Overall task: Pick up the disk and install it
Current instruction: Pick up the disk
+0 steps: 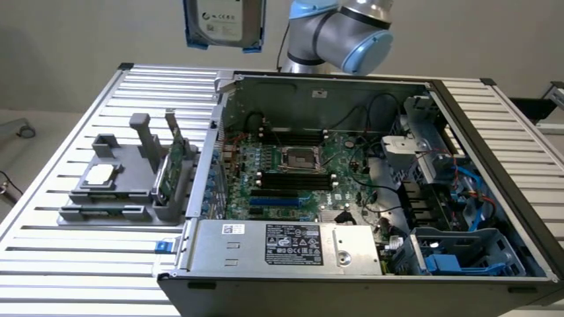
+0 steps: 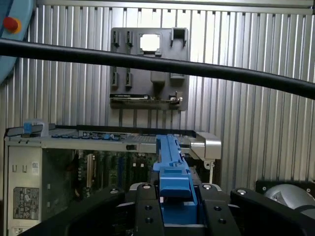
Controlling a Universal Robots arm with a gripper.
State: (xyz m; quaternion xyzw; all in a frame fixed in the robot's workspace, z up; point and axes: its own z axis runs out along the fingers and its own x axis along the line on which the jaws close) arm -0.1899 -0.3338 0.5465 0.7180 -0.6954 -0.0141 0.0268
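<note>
We have the disk [image 1: 226, 24] off the table [image 1: 79, 264] and up in the air. In the exterior view it hangs high above the back edge of the computer case [image 1: 352, 178], over the case's back corner on the exterior view's left. Its label faces us and its blue frame runs down both sides. The gripper [image 2: 172, 199] is clenched on it: in the wrist view the blue edge of the frame runs straight out between the two black fingers [image 2: 145, 201], which press on it from either side. The arm [image 1: 348, 33] stands behind the case, beyond its back wall.

So the pick-up half looks done to us. The install half is not: the disk touches no part of the case and is well apart from its inside. In the case's near corner on the exterior view's right sits a blue bay [image 1: 467, 254], and we judge that to be where drives go. The disk is over roughly the opposite corner of the case from it, and much higher. We cannot tell from here whether that bay is free.

Beside the case, on the exterior view's left, the grey holder [image 1: 123, 191] carries a chip [image 1: 100, 175] and a green card [image 1: 174, 162]; neither is touched. In the wrist view a black cable [image 2: 157, 64] crosses in front of the holder.
</note>
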